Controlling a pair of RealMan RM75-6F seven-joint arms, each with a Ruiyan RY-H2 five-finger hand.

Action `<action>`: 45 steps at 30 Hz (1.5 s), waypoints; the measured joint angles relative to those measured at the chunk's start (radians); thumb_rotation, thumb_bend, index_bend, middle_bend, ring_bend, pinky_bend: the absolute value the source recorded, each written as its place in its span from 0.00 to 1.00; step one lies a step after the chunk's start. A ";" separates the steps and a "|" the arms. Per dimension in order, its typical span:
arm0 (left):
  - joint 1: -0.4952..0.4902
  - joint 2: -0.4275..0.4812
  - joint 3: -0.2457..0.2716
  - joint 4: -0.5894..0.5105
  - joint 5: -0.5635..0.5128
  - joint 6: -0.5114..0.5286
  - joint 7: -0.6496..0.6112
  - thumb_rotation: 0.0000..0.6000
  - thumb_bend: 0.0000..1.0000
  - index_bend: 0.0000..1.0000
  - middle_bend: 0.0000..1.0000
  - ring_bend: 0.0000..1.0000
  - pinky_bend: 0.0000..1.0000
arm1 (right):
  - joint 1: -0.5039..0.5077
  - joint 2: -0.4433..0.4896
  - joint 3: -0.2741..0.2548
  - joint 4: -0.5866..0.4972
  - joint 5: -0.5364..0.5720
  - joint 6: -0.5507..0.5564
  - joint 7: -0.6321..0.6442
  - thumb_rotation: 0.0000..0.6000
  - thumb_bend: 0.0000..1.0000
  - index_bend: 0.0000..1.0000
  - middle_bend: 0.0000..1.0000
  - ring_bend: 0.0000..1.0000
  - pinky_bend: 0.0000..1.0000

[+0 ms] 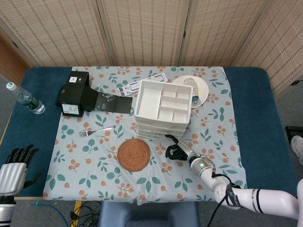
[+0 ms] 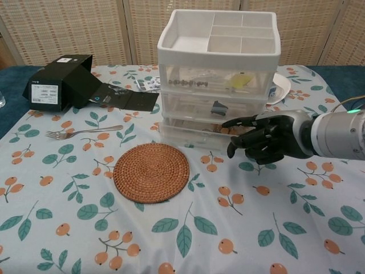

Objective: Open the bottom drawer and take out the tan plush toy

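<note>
The head view alone showed the left hand (image 1: 14,171) at the near left edge of the frame, off the worktop (image 1: 255,118), its dark fingers (image 1: 21,152) spread apart and holding nothing. It also showed a clear plastic bottle (image 1: 24,98) lying on the blue worktop surface and a round white plate (image 1: 194,90) behind the drawer unit (image 1: 163,112).

The chest view alone showed the fronts of the drawer unit's three translucent drawers. The bottom drawer (image 2: 194,136) was slightly open. Small tan items showed faintly through its front; whether these were the tan plush toy could not be told.

The right hand (image 2: 268,137) hovered in front of the bottom drawer's right part. Its black fingers (image 2: 238,121) were loosely extended and parted, holding nothing. Whether the fingertips touched the drawer front could not be told.

The drawer unit was white rigid plastic with a compartmented open top tray. A round woven coaster (image 2: 151,172) lay flat on the floral cloth (image 2: 68,228) in front of the unit. A metal fork (image 2: 82,133) lay left of it, near an open black cardboard box (image 2: 60,89).
</note>
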 measured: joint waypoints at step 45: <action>0.006 0.002 0.004 -0.013 0.008 0.007 0.013 1.00 0.25 0.20 0.14 0.15 0.11 | -0.020 0.083 -0.086 -0.126 -0.063 -0.092 -0.027 1.00 0.63 0.10 0.58 0.90 1.00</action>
